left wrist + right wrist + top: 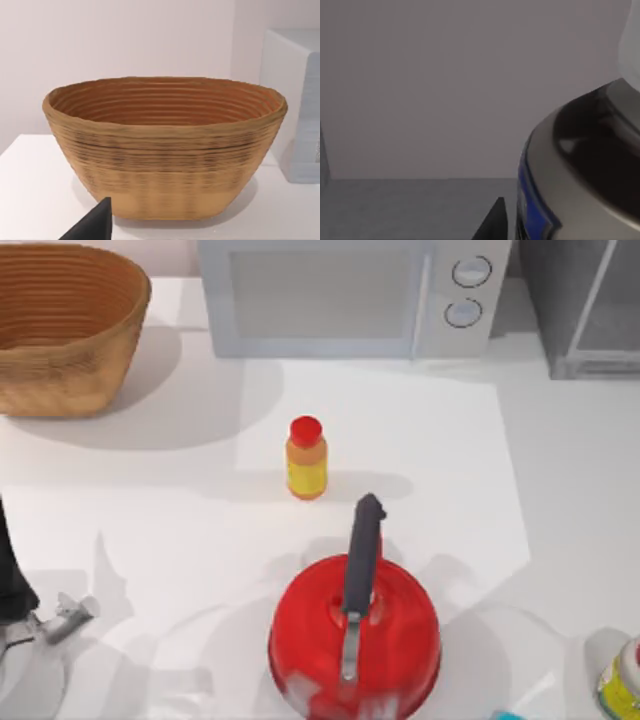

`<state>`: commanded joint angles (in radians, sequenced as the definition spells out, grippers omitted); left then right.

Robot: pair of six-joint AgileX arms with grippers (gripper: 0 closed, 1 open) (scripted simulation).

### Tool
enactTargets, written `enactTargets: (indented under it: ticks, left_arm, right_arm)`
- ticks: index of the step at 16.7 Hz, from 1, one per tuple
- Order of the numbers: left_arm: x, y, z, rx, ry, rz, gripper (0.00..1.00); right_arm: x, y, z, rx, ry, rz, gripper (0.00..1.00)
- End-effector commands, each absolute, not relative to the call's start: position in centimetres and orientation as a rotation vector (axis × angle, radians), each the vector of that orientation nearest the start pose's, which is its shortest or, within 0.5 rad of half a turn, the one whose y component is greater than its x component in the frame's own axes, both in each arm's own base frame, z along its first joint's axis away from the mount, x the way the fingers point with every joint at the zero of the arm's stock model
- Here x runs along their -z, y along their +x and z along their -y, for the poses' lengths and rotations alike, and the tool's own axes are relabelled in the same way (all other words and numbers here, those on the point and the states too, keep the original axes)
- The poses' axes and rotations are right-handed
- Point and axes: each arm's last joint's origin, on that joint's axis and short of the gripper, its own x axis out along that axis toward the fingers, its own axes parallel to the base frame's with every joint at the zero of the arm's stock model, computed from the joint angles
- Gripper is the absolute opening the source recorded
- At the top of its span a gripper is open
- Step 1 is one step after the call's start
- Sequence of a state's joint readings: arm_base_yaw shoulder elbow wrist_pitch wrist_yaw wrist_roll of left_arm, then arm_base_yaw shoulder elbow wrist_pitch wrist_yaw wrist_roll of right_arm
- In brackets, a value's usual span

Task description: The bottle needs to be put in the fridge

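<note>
- Your right end effector (493,220) sits right up against the bottle (592,165). The bottle's dark shoulder and its pale label with a blue print loom just beside it in the right wrist view. You cannot tell from here whether it is clamped on the bottle or spread.
- Behind the bottle you see a plain grey wall meeting a grey floor. That may be the inside of the fridge (585,310), though you cannot be sure of it.
- The bottle stands upright with its white cap uppermost, which is the sensible way to carry or set down a screw-capped thing.
- In the top view the fridge stands at the far right corner of the worktop (150,500), just beside the microwave (340,295). Its glassy door seems to be swung out, probably to leave the way in free.
- Your left end effector (64,618) is parked low at the left edge, facing the basket (165,150). You cannot tell whether it is wide or narrow.
- A red-capped bottle (306,458), a red kettle (355,645) and a yellow-labelled container (620,685) stand apart on the worktop. Leave all three alone.
</note>
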<state>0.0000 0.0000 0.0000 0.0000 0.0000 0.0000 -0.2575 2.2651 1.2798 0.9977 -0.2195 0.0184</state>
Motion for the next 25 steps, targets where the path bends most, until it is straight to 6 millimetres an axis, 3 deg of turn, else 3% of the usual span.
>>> enactTargets:
  ticks: [2,4,9,22,25]
  left_arm:
    - [-16.0,10.6,0.1,0.000,0.000,0.000,1.00]
    - [-16.0,10.6,0.1,0.000,0.000,0.000,1.00]
    - [-16.0,10.6,0.1,0.000,0.000,0.000,1.00]
    - [-16.0,10.6,0.1,0.000,0.000,0.000,1.00]
    - [-16.0,10.6,0.1,0.000,0.000,0.000,1.00]
  right_arm:
    - [-14.1,48.5,11.0,0.008,-0.007,0.037,0.01]
    - [-13.5,49.9,10.6,0.000,-0.003,0.012,0.01]
    - [-12.8,50.4,10.3,-0.004,0.004,-0.012,0.01]
    - [-12.8,50.4,10.3,-0.004,0.004,-0.012,0.98]
    - [-12.8,50.4,10.3,-0.004,0.004,-0.012,1.00]
